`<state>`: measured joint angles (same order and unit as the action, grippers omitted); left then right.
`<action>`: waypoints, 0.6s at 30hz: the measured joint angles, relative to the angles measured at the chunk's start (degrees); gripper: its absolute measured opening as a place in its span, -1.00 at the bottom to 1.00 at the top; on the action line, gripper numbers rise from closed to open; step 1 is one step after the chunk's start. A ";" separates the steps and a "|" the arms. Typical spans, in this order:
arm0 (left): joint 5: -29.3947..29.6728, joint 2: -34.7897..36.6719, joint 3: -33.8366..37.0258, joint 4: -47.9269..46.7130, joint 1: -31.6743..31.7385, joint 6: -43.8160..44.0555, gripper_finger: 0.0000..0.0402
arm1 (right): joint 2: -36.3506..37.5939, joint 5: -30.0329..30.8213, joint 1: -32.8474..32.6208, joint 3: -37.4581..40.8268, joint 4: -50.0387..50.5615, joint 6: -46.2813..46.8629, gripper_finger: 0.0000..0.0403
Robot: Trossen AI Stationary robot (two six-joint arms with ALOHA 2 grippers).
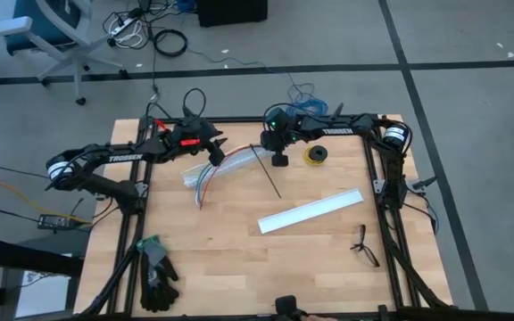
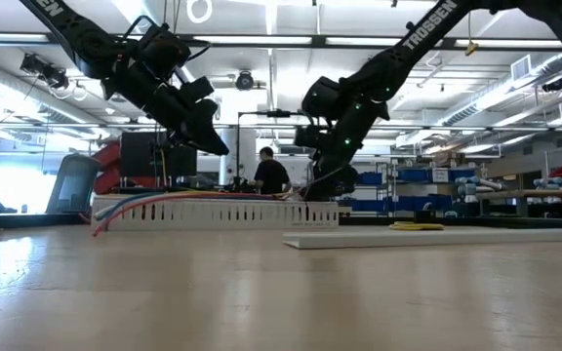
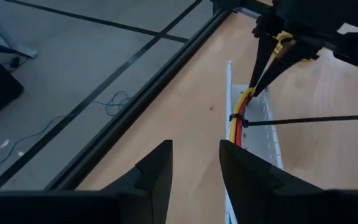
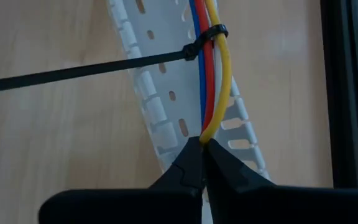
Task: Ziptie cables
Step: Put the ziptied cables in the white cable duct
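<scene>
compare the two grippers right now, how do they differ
The right gripper is shut, pinching the cables just past the ziptie; the left gripper stands part open and holds nothing. The right sits low over the white slotted channel; the left hovers back from it, raised. Both have dark fingers and aim at the same bundle.

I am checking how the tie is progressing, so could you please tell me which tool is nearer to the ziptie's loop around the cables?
The right. The right tool is shut on the cables just beside the ziptie loop. The left tool hovers farther back, apart from the bundle.
</scene>
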<state>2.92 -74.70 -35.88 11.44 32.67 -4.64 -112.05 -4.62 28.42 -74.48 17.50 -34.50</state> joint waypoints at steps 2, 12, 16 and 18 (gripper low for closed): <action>0.00 0.00 0.00 -0.06 0.00 -0.02 -0.29 | 0.03 0.06 0.16 -0.15 0.89 -0.24 -0.99; -5.08 -2.58 -0.02 -0.04 0.35 -4.21 -0.29 | 0.26 -0.94 -0.11 -2.78 14.18 -4.02 -1.00; -8.82 -7.00 -0.34 1.37 1.14 -4.17 -0.29 | 0.24 -1.26 -0.22 -2.78 16.26 -6.74 -1.00; -9.97 -9.27 -2.22 1.09 1.77 -3.93 -0.30 | 0.24 -1.41 -0.24 -2.78 16.42 -6.79 -1.00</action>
<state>-7.06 -83.96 -38.10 12.53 34.43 -8.58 -111.81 -6.03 28.18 -77.25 33.91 -41.28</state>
